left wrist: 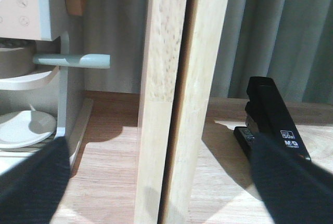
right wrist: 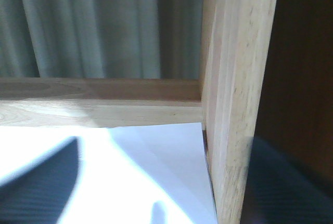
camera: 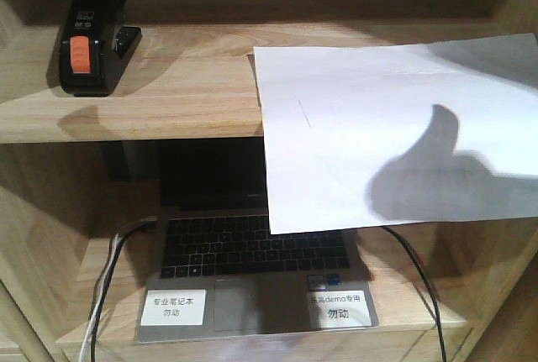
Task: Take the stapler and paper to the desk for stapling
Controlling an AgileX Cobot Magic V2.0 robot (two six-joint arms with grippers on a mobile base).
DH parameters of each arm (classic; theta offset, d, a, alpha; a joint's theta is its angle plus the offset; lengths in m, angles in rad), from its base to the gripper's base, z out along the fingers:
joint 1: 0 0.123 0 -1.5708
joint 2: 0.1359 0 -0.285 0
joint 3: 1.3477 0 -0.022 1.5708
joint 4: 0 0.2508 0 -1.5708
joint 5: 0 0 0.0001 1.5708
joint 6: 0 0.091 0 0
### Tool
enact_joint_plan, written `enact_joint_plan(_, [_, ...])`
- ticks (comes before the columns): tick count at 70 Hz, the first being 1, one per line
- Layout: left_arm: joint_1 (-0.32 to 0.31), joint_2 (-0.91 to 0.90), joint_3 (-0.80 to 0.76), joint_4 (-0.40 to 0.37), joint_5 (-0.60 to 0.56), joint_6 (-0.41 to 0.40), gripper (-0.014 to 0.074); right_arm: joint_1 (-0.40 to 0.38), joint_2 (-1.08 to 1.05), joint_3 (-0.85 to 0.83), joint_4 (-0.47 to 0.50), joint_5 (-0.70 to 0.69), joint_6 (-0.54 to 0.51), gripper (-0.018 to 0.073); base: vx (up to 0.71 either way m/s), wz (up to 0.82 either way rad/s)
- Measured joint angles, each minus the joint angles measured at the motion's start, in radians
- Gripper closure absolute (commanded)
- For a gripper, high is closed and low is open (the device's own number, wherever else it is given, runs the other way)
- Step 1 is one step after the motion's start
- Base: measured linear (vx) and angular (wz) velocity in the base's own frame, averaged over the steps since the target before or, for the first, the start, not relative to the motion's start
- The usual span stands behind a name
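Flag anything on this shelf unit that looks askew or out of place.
The paper lies crooked on the upper shelf. Its front part hangs past the edge and covers part of the screen of the laptop below. Nothing else stands out.

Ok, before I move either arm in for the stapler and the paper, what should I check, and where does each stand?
1. The stapler lies unobstructed on the upper shelf: ok.
2. The left jaws are open: ok, spread wide.
3. The left jaws are centred on the stapler: not ok; the shelf upright sits between them and the stapler lies off-centre, by one finger.
4. The paper offers a free edge: ok, it overhangs the shelf front, hanging before the laptop.
5. The right jaws are open: ok; touching the paper: cannot tell.
6. The desk is in sight for drop-off: not ok, no view shows it.
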Motion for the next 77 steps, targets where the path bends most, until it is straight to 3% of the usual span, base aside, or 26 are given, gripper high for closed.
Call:
enact_joint_plan(9, [-0.005, 0.000, 0.000, 0.001, 0.000, 0.000, -0.0116, 0.000, 0.000, 0.000, 0.000, 0.000, 0.000, -0.0148, 0.00, 0.00])
enact_joint_plan(15, [-0.047, 0.000, 0.000, 0.001, 0.000, 0.000, -0.0112, 0.000, 0.000, 0.000, 0.000, 0.000, -0.001, -0.0131, 0.00, 0.00])
enact_joint_plan(55, [-0.541, 0.002, 0.000, 0.003, -0.062, 0.003, -0.0081, 0.000, 0.000, 0.000, 0.000, 0.000, -0.002, 0.0089, 0.00, 0.00])
enact_joint_plan(65, [-0.638, 0.002, 0.000, 0.011, -0.063, 0.003, -0.0075, 0.000, 0.000, 0.000, 0.000, 0.000, -0.002, 0.0108, 0.00, 0.00])
enact_joint_plan(77, [-0.704, 0.002, 0.000, 0.036, -0.062, 0.003, -0.0067, 0.000, 0.000, 0.000, 0.000, 0.000, -0.002, 0.0108, 0.00, 0.00])
